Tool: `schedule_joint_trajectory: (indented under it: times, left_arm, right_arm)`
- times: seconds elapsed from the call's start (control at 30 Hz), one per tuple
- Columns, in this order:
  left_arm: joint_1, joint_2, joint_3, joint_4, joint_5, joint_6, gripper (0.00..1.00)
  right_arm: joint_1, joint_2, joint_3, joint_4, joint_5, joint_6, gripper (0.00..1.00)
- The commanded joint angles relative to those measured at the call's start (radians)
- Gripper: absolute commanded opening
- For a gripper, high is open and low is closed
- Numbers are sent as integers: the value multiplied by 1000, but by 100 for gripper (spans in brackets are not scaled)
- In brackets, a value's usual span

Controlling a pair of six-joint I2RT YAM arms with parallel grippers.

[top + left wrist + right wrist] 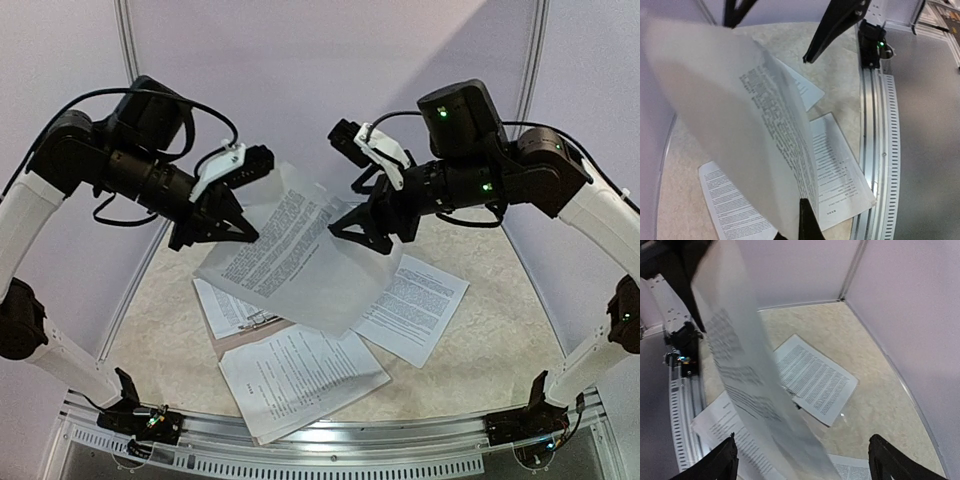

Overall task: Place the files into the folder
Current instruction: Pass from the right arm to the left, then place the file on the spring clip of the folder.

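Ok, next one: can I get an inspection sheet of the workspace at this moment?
Surface: beige mottled table top.
Job's things: raised sheet in the air between the arms; left sheet, right sheet and near sheet lie flat; folder mostly covered by them, only a tan strip and its clip showing.
Clutter: nothing seen.
Grippers: left gripper shut on the raised sheet's edge; right gripper open, the sheet hanging between its spread fingers.
Cables: black cables loop over both arms, clear of the papers.
Surroundings: pale walls; metal rail at the near edge.
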Motion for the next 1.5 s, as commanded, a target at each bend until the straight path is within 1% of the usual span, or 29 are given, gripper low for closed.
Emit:
schedule_joint_trajectory:
  times: [0.0, 0.03, 0.13, 0.17, 0.23, 0.33, 0.47, 0.63, 0.77, 0.93, 0.97, 1.0, 1.03, 1.1, 1.17, 1.2, 1.27, 1.37, 1.43, 1.47]
  left_arm:
    - [69, -74, 55, 39, -65, -14, 0]
    - [72, -90, 57, 37, -73, 3, 0]
    - [72, -158, 34, 58, -89, 81, 0]
    - [72, -178, 23, 70, -106, 101, 0]
    - [71, -198, 23, 87, -169, 126, 0]
    - [69, -187, 78, 77, -264, 130, 0]
    - [51, -183, 145, 46, -280, 98, 0]
    - [46, -201, 167, 63, -331, 18, 0]
    - [64, -209, 180, 69, -292, -58, 0]
    - [134, -206, 178, 86, -225, -141, 0]
    - [149, -203, 182, 88, -199, -159, 0]
    - [163, -198, 187, 91, -174, -178, 0]
    - [178, -193, 193, 94, -154, -192, 0]
    - [202, -182, 205, 101, -132, -213, 0]
    - [228, -172, 212, 107, -106, -239, 0]
    - [248, -171, 213, 110, -82, -254, 0]
    - [274, -170, 213, 118, -51, -281, 0]
    - [297, -167, 213, 125, -41, -295, 0]
    - [302, -161, 216, 127, -30, -300, 0]
    - [304, -157, 217, 129, -25, -304, 0]
  right_arm:
    - [-118, -167, -237, 315, 76, 86, 98]
    - [-149, -237, -318, 415, 37, 96, 99]
    - [-216, -364, -543, 665, -106, 110, 99]
    - [-232, -400, -591, 713, -131, 116, 99]
    - [-245, -417, -644, 768, -147, 125, 99]
    - [-250, -375, -673, 807, -168, 152, 99]
    - [-270, -297, -707, 950, -291, 175, 99]
    - [-303, -179, -657, 1106, -442, 257, 98]
    - [-307, -113, -606, 1134, -534, 273, 95]
    - [-320, -118, -670, 1268, -589, 318, 93]
    - [-321, -113, -666, 1278, -602, 330, 91]
    - [-320, -104, -654, 1283, -620, 338, 85]
    - [-321, -95, -639, 1288, -635, 351, 77]
    - [-320, -67, -604, 1298, -669, 372, 54]
    - [-321, -45, -577, 1302, -692, 387, 41]
    - [-323, -32, -574, 1308, -698, 393, 38]
    - [-327, -20, -572, 1319, -700, 399, 36]
    - [-346, 2, -564, 1345, -716, 433, 35]
    - [-357, 19, -560, 1381, -734, 463, 29]
    - [-361, 26, -556, 1392, -739, 484, 24]
